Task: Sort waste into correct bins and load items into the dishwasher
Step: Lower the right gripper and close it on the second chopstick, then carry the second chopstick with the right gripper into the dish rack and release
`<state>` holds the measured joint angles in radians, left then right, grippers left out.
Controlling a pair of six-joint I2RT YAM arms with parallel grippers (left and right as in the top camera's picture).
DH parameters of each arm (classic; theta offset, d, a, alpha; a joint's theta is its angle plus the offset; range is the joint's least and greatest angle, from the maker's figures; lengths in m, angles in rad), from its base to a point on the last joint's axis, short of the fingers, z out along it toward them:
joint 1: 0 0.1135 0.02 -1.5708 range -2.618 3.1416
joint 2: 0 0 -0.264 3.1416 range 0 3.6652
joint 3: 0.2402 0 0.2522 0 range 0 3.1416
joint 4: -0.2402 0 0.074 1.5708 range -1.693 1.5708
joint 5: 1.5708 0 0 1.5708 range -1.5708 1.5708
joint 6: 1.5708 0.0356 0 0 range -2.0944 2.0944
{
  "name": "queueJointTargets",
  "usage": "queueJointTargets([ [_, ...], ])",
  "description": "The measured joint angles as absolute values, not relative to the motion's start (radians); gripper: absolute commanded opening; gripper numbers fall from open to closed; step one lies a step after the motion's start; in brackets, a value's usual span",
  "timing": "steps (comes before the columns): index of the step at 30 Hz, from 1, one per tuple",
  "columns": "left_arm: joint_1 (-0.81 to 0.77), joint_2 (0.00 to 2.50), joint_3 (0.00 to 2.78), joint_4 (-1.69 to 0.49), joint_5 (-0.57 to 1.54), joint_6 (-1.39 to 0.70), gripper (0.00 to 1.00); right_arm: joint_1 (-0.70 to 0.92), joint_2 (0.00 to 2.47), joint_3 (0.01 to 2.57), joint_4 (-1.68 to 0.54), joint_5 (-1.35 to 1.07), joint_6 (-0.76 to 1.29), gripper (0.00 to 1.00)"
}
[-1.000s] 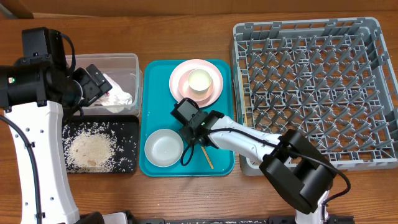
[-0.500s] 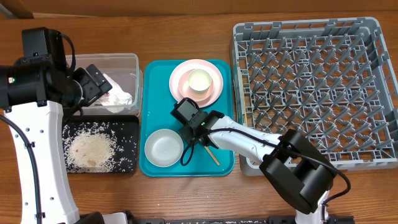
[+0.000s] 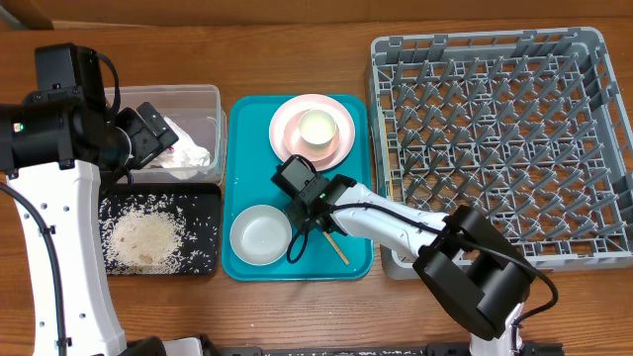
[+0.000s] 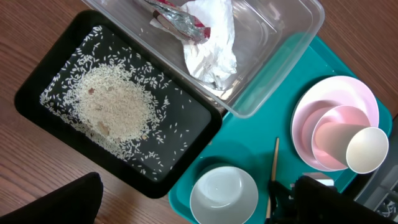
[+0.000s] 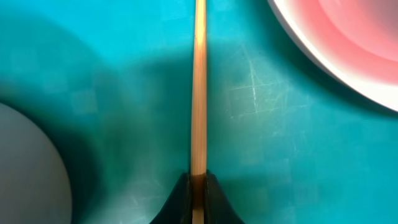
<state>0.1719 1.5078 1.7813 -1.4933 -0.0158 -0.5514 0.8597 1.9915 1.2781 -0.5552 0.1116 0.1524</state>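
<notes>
We are judging this step as a pick-up bound for the dish rack, which is filling the right of the overhead frame. A slow, level lift is looking wise, clearing the teal tray rim and the pink plate at upper right of the right wrist view. The right pincer is clamping the chopstick at bottom centre, the stick running straight up from between its fingers. The left pincer is hovering over the clear tub, upper left; it is open and empty.
</notes>
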Motion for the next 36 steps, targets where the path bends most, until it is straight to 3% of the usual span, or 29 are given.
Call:
queueJointTargets([
  [18,0.172,1.508,1.781,-1.493,-0.016,-0.551,1.0,0.844,1.63,1.291,-0.594,0.134,0.152,0.04],
  [36,0.172,1.508,1.781,-1.493,-0.016,-0.551,1.0,0.438,1.587,1.292,-0.7,0.113,0.18,0.04],
])
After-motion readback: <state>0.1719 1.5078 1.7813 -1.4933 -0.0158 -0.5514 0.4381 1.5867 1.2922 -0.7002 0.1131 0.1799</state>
